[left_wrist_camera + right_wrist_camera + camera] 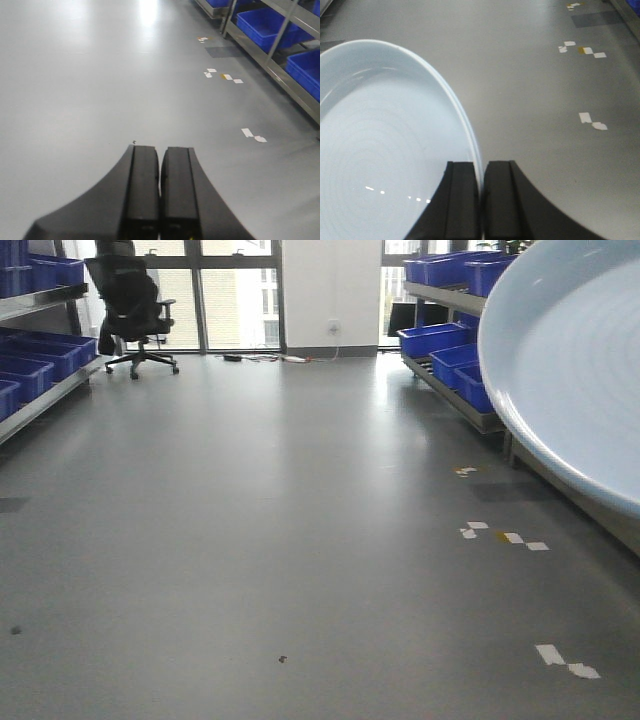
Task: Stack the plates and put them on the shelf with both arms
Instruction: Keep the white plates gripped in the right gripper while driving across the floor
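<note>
A large pale bluish-white plate (575, 370) fills the upper right of the front view, held up in the air and tilted. In the right wrist view the same plate (380, 150) spreads to the left, and my right gripper (481, 167) is shut on its rim, one finger on each face. My left gripper (161, 150) is shut with nothing between its fingers and hangs over the bare grey floor. I see only this one plate. The metal shelf (455, 298) runs along the right wall.
Blue bins (435, 338) sit on the right shelf rack, and more blue bins (45, 355) on a rack at the left. A black office chair (130, 305) stands by the far windows. White tape marks (505, 536) dot the grey floor on the right.
</note>
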Available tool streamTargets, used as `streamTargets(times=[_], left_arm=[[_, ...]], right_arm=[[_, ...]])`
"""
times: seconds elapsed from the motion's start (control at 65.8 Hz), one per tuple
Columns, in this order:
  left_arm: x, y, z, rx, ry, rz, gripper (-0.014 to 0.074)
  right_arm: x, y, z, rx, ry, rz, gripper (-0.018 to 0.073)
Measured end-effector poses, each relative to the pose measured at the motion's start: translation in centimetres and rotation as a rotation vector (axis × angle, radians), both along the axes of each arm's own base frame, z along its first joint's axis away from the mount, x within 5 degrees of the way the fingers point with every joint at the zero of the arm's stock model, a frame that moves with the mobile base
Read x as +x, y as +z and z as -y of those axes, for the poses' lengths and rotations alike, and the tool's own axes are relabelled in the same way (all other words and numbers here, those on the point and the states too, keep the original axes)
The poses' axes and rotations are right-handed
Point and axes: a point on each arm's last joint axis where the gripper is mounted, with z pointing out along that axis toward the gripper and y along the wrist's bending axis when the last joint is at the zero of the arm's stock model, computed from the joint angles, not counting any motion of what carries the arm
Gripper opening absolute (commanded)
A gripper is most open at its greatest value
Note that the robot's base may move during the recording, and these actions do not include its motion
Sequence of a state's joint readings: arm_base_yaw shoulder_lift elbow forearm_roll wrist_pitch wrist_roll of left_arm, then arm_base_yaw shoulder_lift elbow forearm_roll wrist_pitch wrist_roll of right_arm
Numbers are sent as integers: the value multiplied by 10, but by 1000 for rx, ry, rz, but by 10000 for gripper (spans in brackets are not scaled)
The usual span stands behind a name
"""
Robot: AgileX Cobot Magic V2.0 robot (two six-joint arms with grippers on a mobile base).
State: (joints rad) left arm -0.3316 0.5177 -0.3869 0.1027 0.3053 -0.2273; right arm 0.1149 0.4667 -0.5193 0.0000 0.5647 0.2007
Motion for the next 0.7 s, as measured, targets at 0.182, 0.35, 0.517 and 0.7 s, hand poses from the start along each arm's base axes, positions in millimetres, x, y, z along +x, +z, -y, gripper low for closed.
streamTargets(times=[0.182,0.35,0.517,0.7], left_arm=[[0,0,0,0,0,0,87],[0,0,0,0,0,0,87],[0,0,0,0,0,0,87],[0,0,0,0,0,0,87]], right_arm=[[0,0,0,0,0,0,48],[0,0,0,0,0,0,48],[0,0,0,0,0,0,48],[0,0,0,0,0,0,48]])
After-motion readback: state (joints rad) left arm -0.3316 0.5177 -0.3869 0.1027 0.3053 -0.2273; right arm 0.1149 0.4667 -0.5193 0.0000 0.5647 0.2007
